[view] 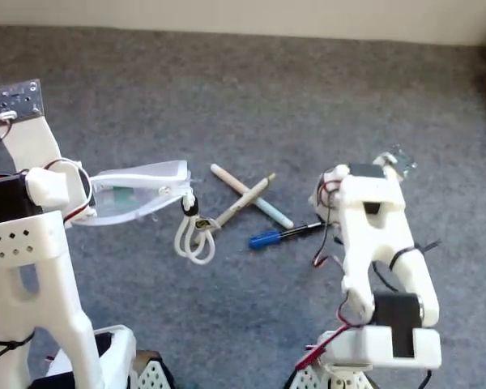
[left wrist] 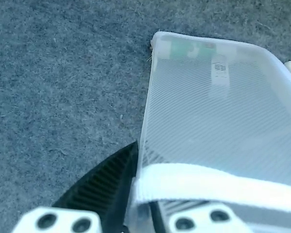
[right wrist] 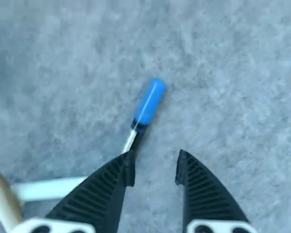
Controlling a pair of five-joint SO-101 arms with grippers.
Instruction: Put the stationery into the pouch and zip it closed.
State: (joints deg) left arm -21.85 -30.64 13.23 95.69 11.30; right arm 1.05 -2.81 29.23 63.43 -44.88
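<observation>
Two white arms work a grey carpeted table (view: 251,97), seen from the high view: the left arm (view: 32,243) at one side and the right arm (view: 381,235) at the other, with the stationery lying between them

The pouch (view: 138,193), the largest of the task's things, sits just in front of the left arm. It is a flat, translucent white sleeve with fine stripes across its wall, a green patch showing through near one end, and a white woven band running across it close to the arm. The left gripper (left wrist: 140,162) is clamped on the pouch's edge, one black ribbed finger (left wrist: 106,189) outside the wall and the other only dimly seen behind it

A white cord (view: 194,241) hangs from the pouch's corner nearest the pens and lies in loops on the table

Three writing tools lie outside the pouch, near the middle of the table. A white pen (view: 231,182) with a pale teal end and a wooden pencil (view: 247,198) cross each other in an X, the pencil's lower end reaching the cord loops. Just beside them, toward the right arm, lies a blue-capped pen (view: 267,238) with a slim black body

The right gripper (right wrist: 154,167) hangs low over that pen's black end with its fingers apart, one fingertip (right wrist: 126,167) over the body and the blue cap lying clear beyond the tips
</observation>
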